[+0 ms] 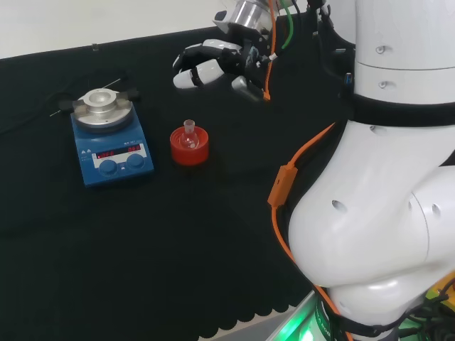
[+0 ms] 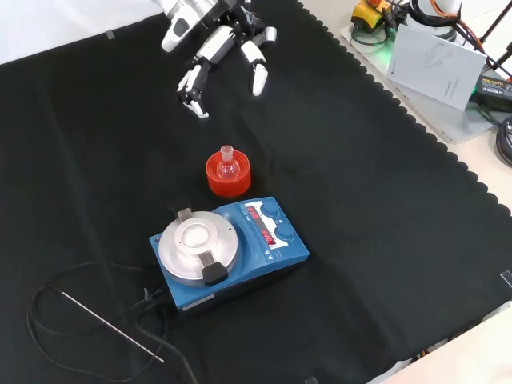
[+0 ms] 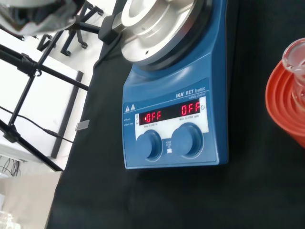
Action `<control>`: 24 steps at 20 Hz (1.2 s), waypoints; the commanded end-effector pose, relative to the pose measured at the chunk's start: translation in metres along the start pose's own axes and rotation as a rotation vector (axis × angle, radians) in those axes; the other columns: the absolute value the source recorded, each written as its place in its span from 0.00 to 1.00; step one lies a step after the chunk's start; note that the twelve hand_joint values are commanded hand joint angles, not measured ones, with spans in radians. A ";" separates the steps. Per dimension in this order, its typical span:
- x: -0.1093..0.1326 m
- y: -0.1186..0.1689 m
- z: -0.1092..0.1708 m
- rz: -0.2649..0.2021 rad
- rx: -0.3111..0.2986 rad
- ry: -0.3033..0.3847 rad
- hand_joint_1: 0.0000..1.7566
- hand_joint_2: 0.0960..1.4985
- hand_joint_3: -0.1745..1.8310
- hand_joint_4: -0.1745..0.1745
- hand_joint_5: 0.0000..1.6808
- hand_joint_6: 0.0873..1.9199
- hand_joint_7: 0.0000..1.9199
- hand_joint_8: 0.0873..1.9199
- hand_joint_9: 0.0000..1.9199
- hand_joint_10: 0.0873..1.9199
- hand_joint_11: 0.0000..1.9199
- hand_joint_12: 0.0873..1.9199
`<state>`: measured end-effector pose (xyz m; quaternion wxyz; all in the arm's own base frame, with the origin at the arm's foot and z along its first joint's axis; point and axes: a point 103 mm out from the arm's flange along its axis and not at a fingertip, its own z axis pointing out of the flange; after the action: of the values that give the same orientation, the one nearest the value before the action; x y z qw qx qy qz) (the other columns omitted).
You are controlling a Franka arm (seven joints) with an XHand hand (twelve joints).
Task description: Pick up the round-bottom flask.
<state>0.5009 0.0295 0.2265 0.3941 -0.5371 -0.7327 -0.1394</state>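
Head view: I see the hand point(image 1: 213, 67) hanging above the cloth with fingers relaxed and spread, grasping nothing. The round-bottom flask point(image 1: 188, 136) sits upright in its red ribbed stand point(image 1: 190, 146), just right of the blue hotplate stirrer point(image 1: 111, 139).

Front view: The hand point(image 2: 214, 44) comes in from the top, well apart from the flask point(image 2: 228, 164), which stands between it and the stirrer point(image 2: 228, 248).

Wrist view: The stand's rim point(image 3: 281, 102) and the flask's glass neck point(image 3: 296, 56) show beside the stirrer's knobs point(image 3: 167, 143).

Handling: I judge it small, light, smooth, breakable glass; I'd pinch the neck below its lip and lift straight up.
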 end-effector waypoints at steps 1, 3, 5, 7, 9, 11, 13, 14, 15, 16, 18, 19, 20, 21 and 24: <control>0.000 0.001 0.004 -0.012 -0.022 0.008 0.46 0.23 0.50 0.04 0.10 0.42 0.20 0.49 0.19 0.50 0.02 0.79; -0.002 0.002 0.007 -0.008 -0.030 -0.002 0.46 0.23 0.50 0.04 0.10 0.42 0.20 0.49 0.19 0.50 0.02 0.79; -0.003 0.003 0.009 -0.010 -0.030 0.002 0.47 0.23 0.50 0.04 0.10 0.42 0.20 0.49 0.19 0.50 0.02 0.79; -0.005 0.006 0.012 -0.021 -0.035 0.004 0.47 0.23 0.50 0.04 0.10 0.42 0.20 0.49 0.19 0.50 0.02 0.79; -0.008 0.009 0.014 -0.030 -0.041 0.011 0.47 0.23 0.50 0.04 0.11 0.42 0.21 0.49 0.20 0.50 0.02 0.79; -0.012 0.011 0.016 -0.034 -0.045 0.018 0.47 0.22 0.50 0.04 0.11 0.42 0.21 0.49 0.20 0.50 0.03 0.79; -0.015 0.013 0.017 -0.037 -0.043 0.019 0.47 0.22 0.50 0.04 0.11 0.42 0.22 0.49 0.21 0.50 0.03 0.79; -0.016 0.014 0.017 -0.038 -0.045 0.025 0.47 0.22 0.50 0.04 0.11 0.42 0.22 0.49 0.21 0.50 0.03 0.79; -0.017 0.015 0.016 -0.042 -0.045 0.028 0.47 0.22 0.50 0.03 0.11 0.43 0.22 0.49 0.21 0.50 0.03 0.79; -0.018 0.016 0.016 -0.046 -0.047 0.027 0.47 0.22 0.50 0.03 0.11 0.43 0.22 0.49 0.21 0.50 0.03 0.79; -0.021 0.018 0.014 -0.047 -0.049 0.025 0.47 0.22 0.50 0.03 0.12 0.43 0.22 0.49 0.21 0.50 0.04 0.79; -0.022 0.020 0.013 -0.049 -0.052 0.025 0.47 0.21 0.50 0.03 0.12 0.43 0.23 0.49 0.21 0.50 0.04 0.79; -0.023 0.021 0.012 -0.051 -0.058 0.023 0.48 0.21 0.50 0.03 0.12 0.43 0.23 0.49 0.22 0.50 0.04 0.79; -0.024 0.023 0.011 -0.052 -0.066 0.020 0.48 0.21 0.50 0.03 0.12 0.43 0.23 0.49 0.22 0.49 0.04 0.79; -0.027 0.028 0.008 -0.049 -0.083 0.020 0.48 0.21 0.50 0.03 0.12 0.43 0.23 0.49 0.22 0.49 0.04 0.79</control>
<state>0.5196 0.0292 0.1976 0.3804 -0.5298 -0.7369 -0.1777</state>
